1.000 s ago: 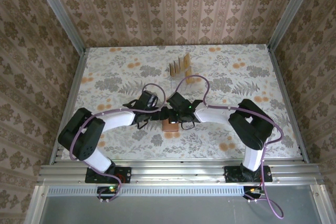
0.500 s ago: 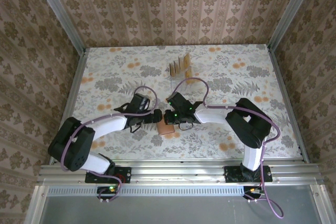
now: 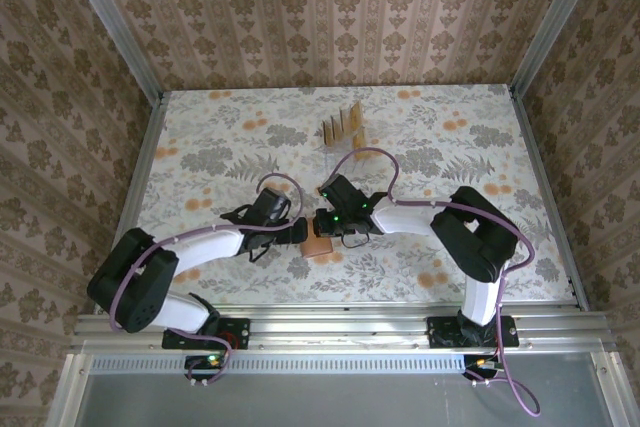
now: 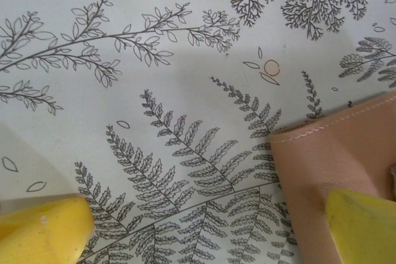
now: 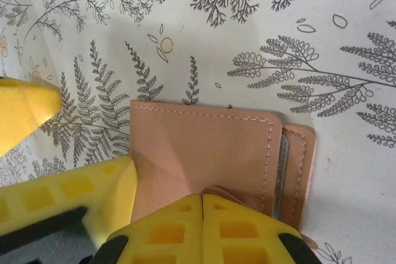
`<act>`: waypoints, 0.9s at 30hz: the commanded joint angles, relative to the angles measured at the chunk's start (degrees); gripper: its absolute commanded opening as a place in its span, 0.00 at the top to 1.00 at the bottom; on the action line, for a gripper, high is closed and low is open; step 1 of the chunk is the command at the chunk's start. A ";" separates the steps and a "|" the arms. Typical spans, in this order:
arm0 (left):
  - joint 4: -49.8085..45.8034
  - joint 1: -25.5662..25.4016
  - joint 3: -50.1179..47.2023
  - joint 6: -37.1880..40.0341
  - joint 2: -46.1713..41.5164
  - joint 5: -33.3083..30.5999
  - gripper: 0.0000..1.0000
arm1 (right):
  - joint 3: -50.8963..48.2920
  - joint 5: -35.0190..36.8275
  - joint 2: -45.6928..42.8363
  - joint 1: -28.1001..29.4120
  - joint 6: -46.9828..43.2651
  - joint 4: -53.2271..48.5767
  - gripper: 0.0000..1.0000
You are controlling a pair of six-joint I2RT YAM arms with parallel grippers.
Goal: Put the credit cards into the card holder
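Tabletop [image 3: 480, 162]: fern-print cloth.
Left gripper [image 4: 204, 217]: wide open, empty, one finger over card holder [image 4: 334, 153].
Right gripper [image 5: 202, 214]: closed, tips on it.
Beyond both: credit cards [image 3: 342, 125], upright.

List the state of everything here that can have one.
wallet, folded shut, lying flat.
cards, standing upright, well apart from the wallet.
left gripper, open, one finger over the wallet's corner.
right gripper, shut, tips at the wallet's edge.

Floral-patterned table [image 3: 450, 147], card holder [image 3: 319, 244] flat near front, credit cards [image 3: 342, 125] upright farther back
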 commanded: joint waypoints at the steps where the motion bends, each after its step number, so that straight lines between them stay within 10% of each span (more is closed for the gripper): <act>1: -2.03 -0.37 -1.96 -1.25 4.77 0.03 0.00 | -2.36 -2.71 0.46 0.06 -0.75 -11.45 1.00; 27: -0.49 -1.44 -3.13 -2.21 7.25 -0.69 0.00 | 3.87 -3.37 -2.51 -0.04 -0.78 -11.70 1.00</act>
